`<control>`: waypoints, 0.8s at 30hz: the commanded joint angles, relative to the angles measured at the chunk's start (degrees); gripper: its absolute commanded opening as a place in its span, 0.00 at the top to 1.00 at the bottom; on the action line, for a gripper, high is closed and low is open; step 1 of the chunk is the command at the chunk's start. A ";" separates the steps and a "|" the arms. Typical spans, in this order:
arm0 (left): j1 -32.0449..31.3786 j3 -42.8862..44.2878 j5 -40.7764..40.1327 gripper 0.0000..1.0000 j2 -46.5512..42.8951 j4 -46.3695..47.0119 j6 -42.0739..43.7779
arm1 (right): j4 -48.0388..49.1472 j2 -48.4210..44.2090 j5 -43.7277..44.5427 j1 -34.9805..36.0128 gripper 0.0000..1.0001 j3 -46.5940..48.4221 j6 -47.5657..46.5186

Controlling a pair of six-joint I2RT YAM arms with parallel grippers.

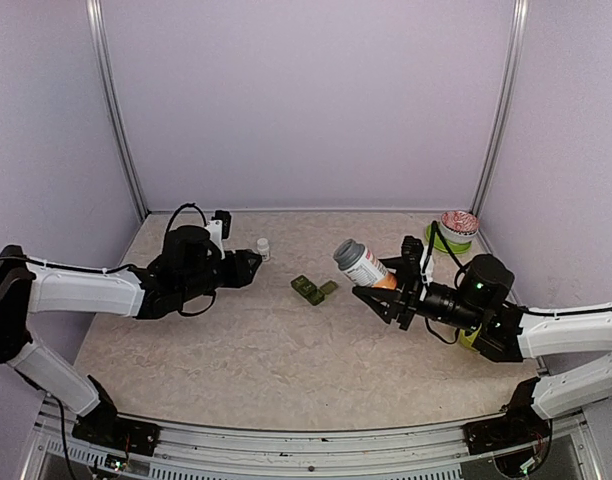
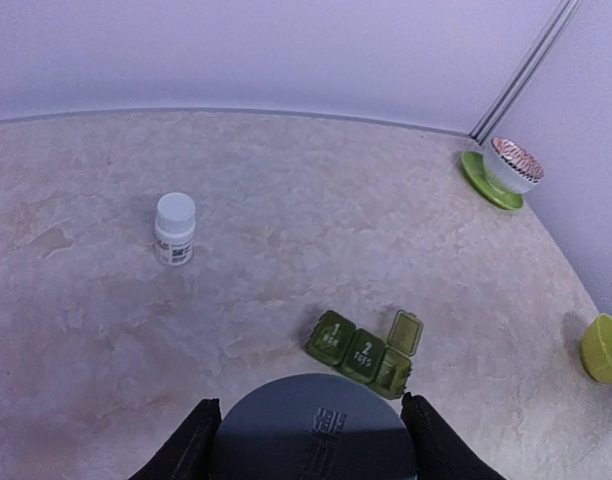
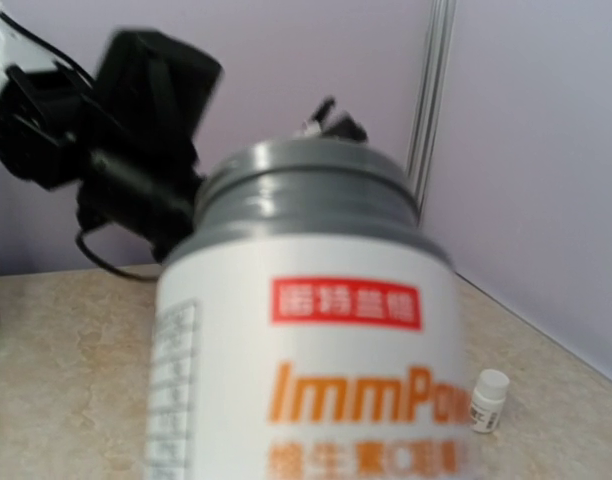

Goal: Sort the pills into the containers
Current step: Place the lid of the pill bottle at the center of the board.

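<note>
My right gripper (image 1: 384, 287) is shut on a large white pill bottle (image 1: 362, 264) with orange lettering and a grey top. It holds the bottle in the air, tilted left above the table. The bottle fills the right wrist view (image 3: 311, 340) and hides the fingers there. My left gripper (image 1: 246, 267) is shut on a round grey lid (image 2: 316, 432), which sits between its black fingers (image 2: 181, 452). A green pill organizer (image 1: 312, 289) lies between the arms, its third compartment open (image 2: 366, 352). A small white bottle (image 2: 175, 228) stands upright to the left of it.
A patterned bowl on a green plate (image 1: 456, 230) stands at the back right corner; it also shows in the left wrist view (image 2: 506, 168). A lime cup (image 2: 606, 347) sits by the right arm. The small white bottle also shows in the right wrist view (image 3: 489, 399).
</note>
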 commanded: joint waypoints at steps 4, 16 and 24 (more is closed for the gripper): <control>2.41 -1.24 -3.56 0.46 7.77 1.57 2.17 | 3.10 -1.48 -0.57 -0.40 0.98 -0.80 1.28; 2.34 1.72 -9.40 0.46 20.13 1.63 3.40 | 3.43 -1.00 -0.92 -0.42 0.97 -1.11 1.62; 1.62 3.47 -11.92 0.35 23.75 0.27 3.40 | 3.78 -0.24 -0.87 -0.44 0.97 -1.24 1.78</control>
